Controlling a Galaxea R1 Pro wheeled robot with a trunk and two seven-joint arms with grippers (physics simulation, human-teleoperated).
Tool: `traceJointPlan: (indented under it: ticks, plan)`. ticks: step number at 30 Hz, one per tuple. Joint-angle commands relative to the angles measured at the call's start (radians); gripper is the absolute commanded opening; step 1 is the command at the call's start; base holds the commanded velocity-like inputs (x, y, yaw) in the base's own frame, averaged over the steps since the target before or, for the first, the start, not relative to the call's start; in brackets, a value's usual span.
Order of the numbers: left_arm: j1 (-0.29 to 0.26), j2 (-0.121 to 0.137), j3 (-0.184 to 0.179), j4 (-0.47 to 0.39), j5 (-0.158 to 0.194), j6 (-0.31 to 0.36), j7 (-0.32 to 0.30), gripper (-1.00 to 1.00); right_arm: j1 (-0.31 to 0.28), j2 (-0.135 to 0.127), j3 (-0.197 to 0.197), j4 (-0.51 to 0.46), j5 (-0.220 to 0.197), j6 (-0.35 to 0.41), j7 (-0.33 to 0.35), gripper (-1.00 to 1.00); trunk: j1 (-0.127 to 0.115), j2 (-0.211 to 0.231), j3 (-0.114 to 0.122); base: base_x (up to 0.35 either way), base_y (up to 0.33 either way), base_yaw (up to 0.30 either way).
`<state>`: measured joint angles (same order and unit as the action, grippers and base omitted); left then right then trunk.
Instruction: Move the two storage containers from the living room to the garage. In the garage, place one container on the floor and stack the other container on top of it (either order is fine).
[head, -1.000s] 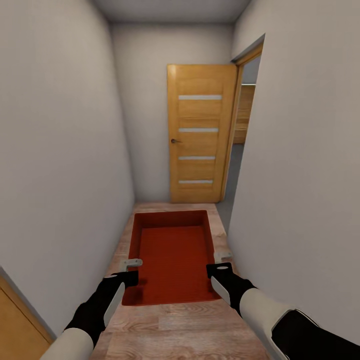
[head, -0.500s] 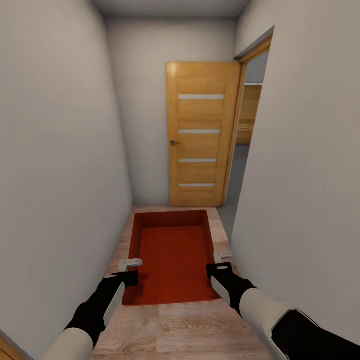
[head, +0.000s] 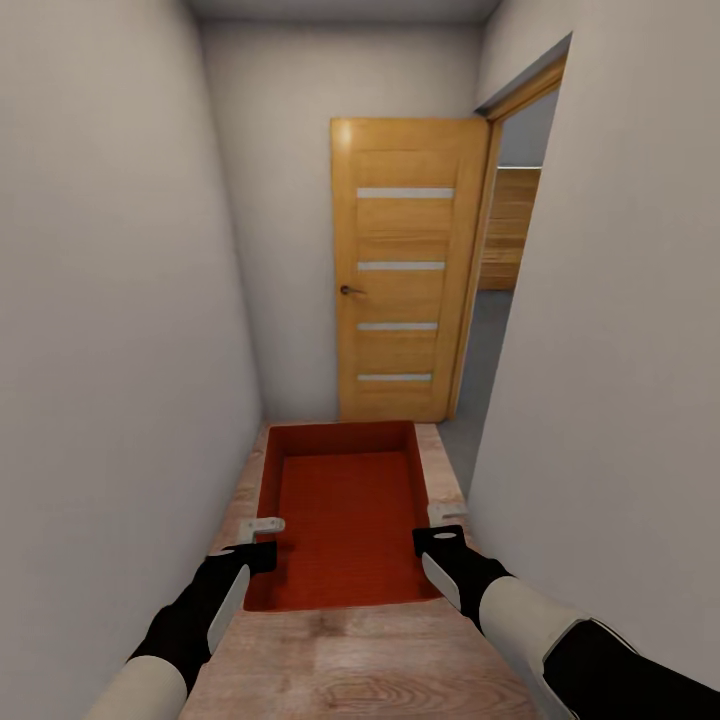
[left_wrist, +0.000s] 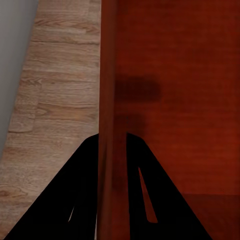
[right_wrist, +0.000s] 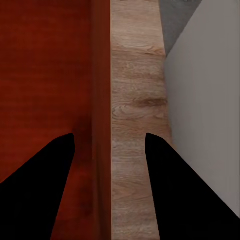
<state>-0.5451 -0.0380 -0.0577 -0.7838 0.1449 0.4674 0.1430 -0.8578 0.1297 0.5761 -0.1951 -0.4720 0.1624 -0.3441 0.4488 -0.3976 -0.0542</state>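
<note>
Between the two arms, an orange-red container (head: 345, 515) is carried above the wood plank floor (head: 350, 670) of a narrow corridor. Left gripper (head: 262, 536) is closed on its left wall; right gripper (head: 445, 523) has one finger on each side of the right wall, with gaps. Ahead stands an open wooden door (head: 400, 270).

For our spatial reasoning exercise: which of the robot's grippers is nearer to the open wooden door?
Right. The right gripper, on the container's right wall, sits on the door's side; the left gripper holds the opposite wall.
</note>
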Motion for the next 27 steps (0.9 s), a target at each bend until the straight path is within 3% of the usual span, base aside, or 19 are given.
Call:
traceJointPlan:
  ticks: [1,27]
  plan:
    - [-0.001,0.004,-0.004,-0.003,-0.025,-0.012,0.015,-1.00,0.000,-0.001,0.033,0.000,-0.043,0.006,0.013,-1.00,0.001,-0.002,-0.002,0.322,0.000,0.000]
    - [-0.001,0.004,-0.004,-0.003,-0.025,-0.012,0.015,-1.00,0.000,-0.001,0.033,0.000,-0.043,0.006,0.013,-1.00,0.001,-0.002,-0.002,0.322,0.000,0.000]
